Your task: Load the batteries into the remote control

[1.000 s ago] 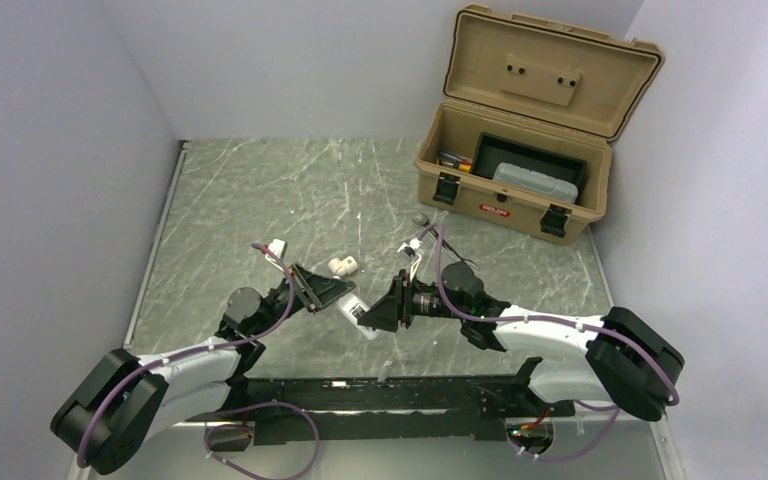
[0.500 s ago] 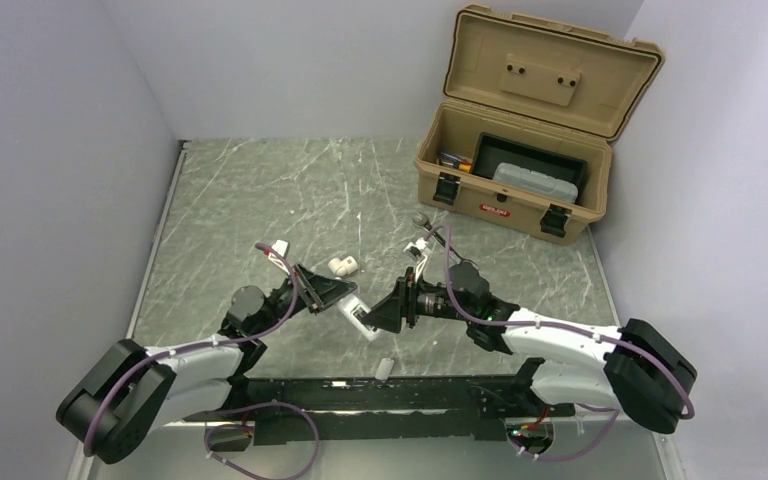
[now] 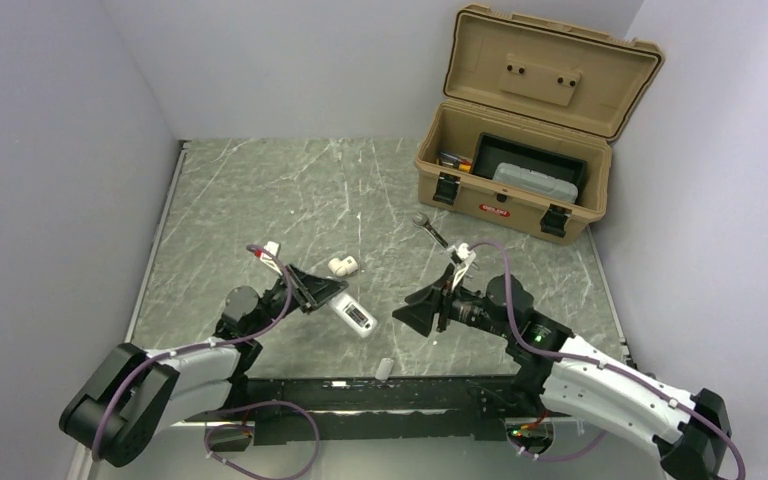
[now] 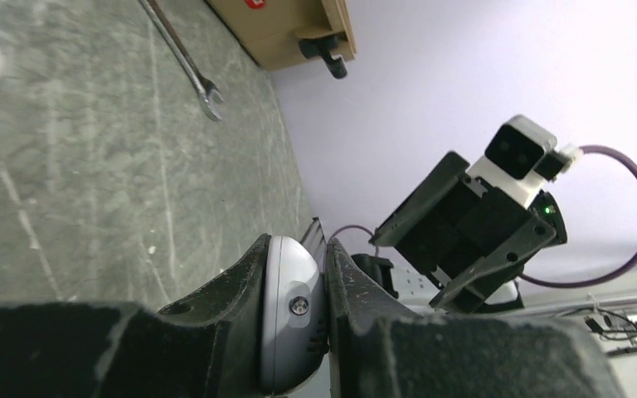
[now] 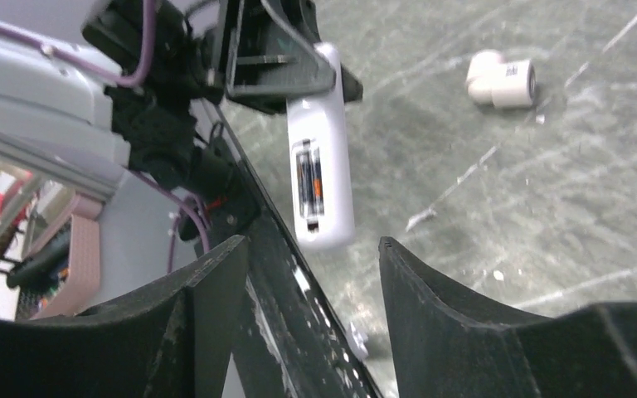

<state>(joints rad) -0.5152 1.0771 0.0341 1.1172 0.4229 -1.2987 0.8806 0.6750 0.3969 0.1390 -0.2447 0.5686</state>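
Note:
My left gripper [image 3: 335,295] is shut on one end of the white remote control [image 3: 357,318], holding it well above the table. In the right wrist view the remote control [image 5: 323,166] shows an open compartment with two dark batteries [image 5: 309,184] lying side by side in it. The left wrist view shows the remote control's rounded end [image 4: 294,315] pinched between my left gripper's [image 4: 299,249] fingers. My right gripper [image 3: 402,313] stands open and empty a short way right of the remote, pointing at it; nothing lies between the fingers of the right gripper [image 5: 311,245].
A small white piece [image 3: 385,368] lies near the front rail. A white pipe fitting [image 3: 343,266] sits behind the remote, a silver wrench [image 3: 430,230] further right. The open tan toolbox [image 3: 508,205] stands at the back right.
My right gripper has opened wider and drawn back to the right, away from the remote. A small white piece now lies by the front rail. The left gripper keeps its grip.

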